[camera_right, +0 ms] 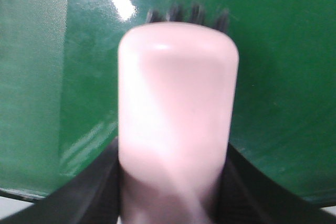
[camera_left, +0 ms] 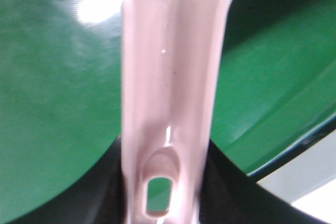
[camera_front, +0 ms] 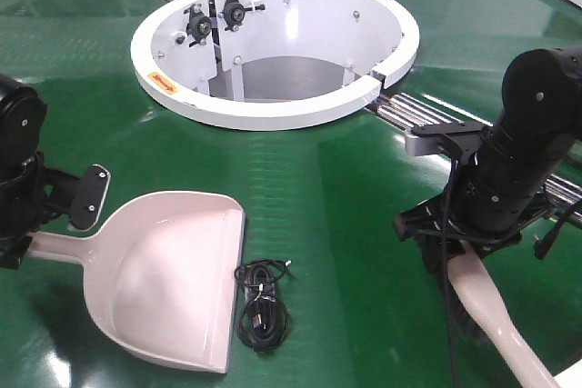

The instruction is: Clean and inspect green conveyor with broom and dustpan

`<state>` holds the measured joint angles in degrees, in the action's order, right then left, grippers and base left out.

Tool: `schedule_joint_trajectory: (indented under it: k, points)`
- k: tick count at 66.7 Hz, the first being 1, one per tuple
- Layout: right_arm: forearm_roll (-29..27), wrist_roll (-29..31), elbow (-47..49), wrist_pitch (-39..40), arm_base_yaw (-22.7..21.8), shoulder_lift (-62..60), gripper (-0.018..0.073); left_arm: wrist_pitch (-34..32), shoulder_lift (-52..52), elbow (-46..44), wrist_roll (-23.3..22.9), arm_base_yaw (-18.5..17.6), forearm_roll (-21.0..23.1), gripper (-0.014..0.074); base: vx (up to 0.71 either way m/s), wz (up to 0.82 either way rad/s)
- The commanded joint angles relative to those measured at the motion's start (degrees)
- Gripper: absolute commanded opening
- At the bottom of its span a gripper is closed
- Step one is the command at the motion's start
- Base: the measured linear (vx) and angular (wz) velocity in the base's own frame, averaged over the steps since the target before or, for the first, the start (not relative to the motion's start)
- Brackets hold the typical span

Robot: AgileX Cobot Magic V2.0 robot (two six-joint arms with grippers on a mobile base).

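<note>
I see the green conveyor [camera_front: 309,179] spread out wide and shiny in front of me. In the middle of it is a big white ring [camera_front: 273,114] with a hole inside. Silver rollers [camera_front: 423,120] stick out from the right side of the ring.

My left gripper [camera_front: 38,229] is closed tight on the thin handle of the dustpan [camera_front: 173,270]. From the left wrist camera I see a dark jaw pressing on each side of the handle, right by the hang-hole. The dustpan sits on the belt at the lower left, near me. Its round back points to the left and its straight front edge points to the right.

A small black cable [camera_front: 262,304] lies curled up on the belt just beside that straight edge. I cannot tell if the two touch.

My right gripper [camera_front: 452,244] is closed on the broom [camera_front: 500,320]. From the right wrist camera I see the dark jaws hug both sides of the pale broom, and dark bristles peek out past its far end. The broom is at the lower right, over the belt, well apart from the dustpan. It slants down to the bottom right corner of the front view. I cannot tell if its bristles touch the belt.
</note>
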<state>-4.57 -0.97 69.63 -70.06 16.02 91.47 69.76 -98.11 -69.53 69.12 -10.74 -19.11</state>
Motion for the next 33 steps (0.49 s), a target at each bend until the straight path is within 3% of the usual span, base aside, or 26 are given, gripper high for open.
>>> schedule_joint_trajectory:
  k: [1, 33]
  points:
    - [-0.23, 0.15, 1.42, -3.36, -0.27, -2.35, -0.0006, 1.71, 2.49, -2.29, -0.94, -0.49, -0.69, -0.0024, 0.0, 0.0]
    - [-0.23, 0.15, 1.42, -3.27, -0.27, -2.35, -0.0006, 1.71, -0.83, -2.4, -0.94, -0.49, 3.65, -0.0024, 0.0, 0.0]
